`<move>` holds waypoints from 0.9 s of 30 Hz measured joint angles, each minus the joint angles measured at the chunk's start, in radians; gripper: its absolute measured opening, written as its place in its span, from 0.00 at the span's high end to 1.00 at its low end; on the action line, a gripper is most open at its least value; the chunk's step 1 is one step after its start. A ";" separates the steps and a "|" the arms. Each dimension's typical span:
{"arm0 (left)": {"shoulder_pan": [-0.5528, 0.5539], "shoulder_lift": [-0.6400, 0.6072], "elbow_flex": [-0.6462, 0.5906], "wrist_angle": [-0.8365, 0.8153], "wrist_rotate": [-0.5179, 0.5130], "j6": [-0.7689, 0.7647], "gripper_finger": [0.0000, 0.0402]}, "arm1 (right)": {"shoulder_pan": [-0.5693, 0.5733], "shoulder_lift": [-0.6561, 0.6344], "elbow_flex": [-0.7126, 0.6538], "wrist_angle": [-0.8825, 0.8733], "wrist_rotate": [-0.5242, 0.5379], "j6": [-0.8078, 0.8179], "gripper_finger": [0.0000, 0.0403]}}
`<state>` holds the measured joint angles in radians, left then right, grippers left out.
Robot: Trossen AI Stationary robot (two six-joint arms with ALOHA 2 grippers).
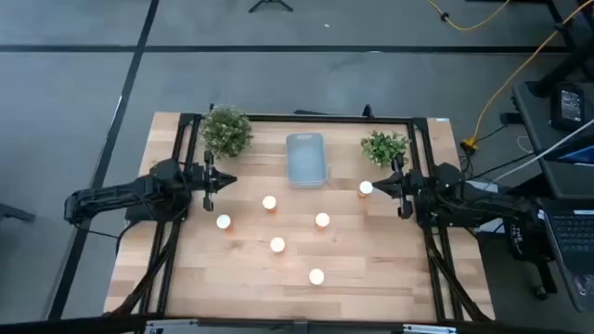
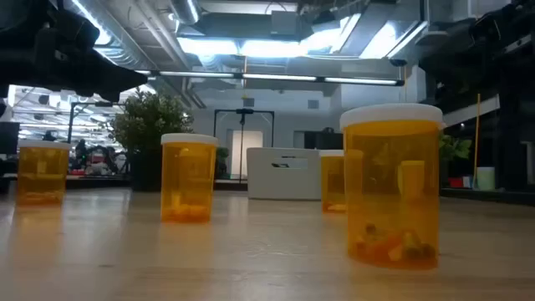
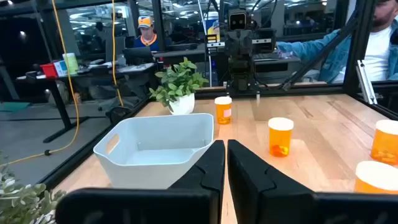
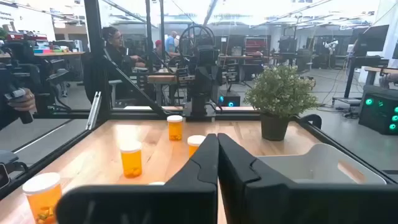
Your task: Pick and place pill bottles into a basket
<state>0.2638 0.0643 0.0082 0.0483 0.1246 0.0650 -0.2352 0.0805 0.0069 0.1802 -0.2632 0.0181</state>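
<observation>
Six bottles (image 1: 277, 244) stand upright, scattered mid-tabletop; none is in the basket (image 1: 305, 159) by the far edge. Both grippers are shut and empty. The right gripper (image 1: 379, 186) is held well above the bottles; the left gripper (image 1: 230, 180) waits opposite.

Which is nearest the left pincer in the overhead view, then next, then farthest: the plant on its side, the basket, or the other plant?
1. Left green potted plant, beside the left pincer.
2. Pale blue-grey translucent plastic basket, centre back.
3. Right green potted plant, far side.
</observation>
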 joint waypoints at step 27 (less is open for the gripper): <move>0.000 0.141 0.068 0.061 -0.142 -0.071 1.00 | 0.000 0.005 0.000 -0.017 0.310 0.082 0.99</move>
<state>0.2638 0.2053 0.0764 0.1097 -0.0169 -0.0055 -0.2354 0.0856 0.0068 0.1630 0.0466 0.0998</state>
